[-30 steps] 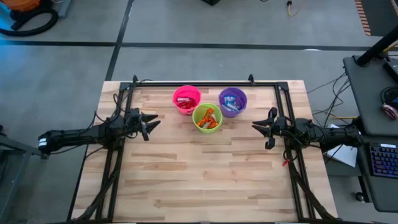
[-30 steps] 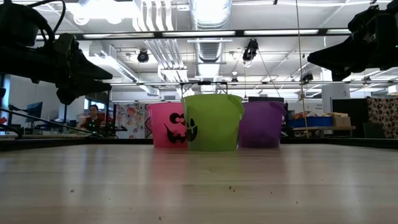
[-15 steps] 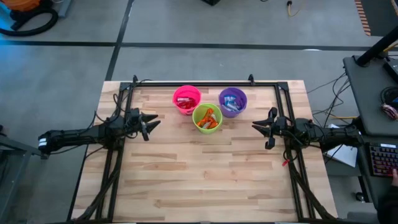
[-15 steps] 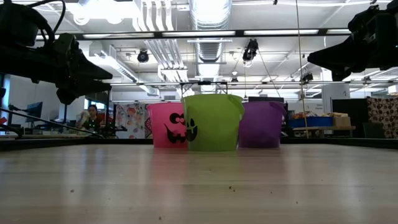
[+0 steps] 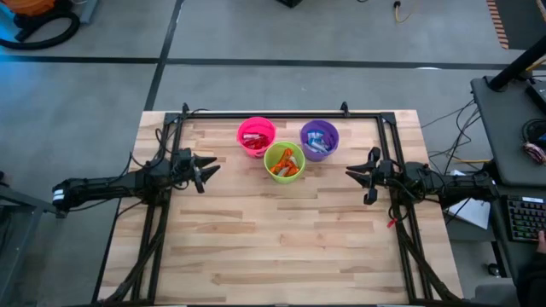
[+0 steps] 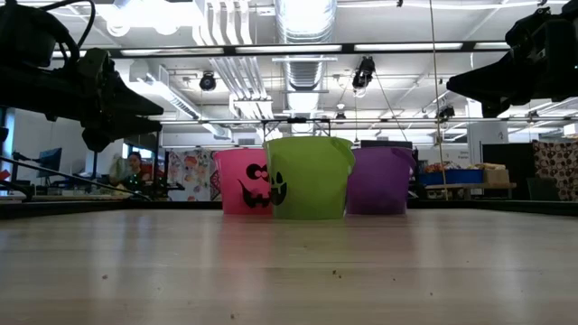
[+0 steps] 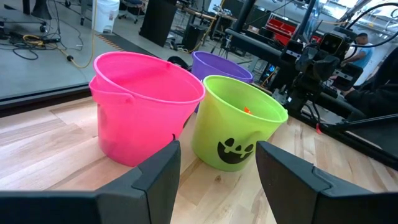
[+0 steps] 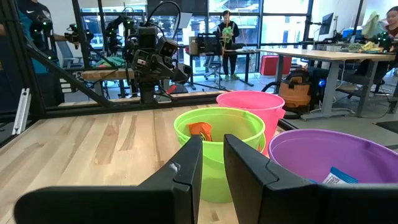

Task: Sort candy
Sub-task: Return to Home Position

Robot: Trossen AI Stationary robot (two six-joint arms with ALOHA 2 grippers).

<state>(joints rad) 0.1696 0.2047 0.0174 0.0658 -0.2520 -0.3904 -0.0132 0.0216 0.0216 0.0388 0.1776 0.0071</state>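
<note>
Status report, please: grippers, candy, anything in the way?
Left gripper part open, right gripper shut, both empty, at table sides. Small shiny wrapped candies lie in pink plastic cup, green cup, purple cup. Nothing blocking seen.

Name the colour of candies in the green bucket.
Orange; the candies show best in the high view.

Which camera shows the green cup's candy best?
The high view: it looks straight down on the orange candy in the green cup. The wrist views catch only a bit; the low view shows just the cup's outside.
</note>
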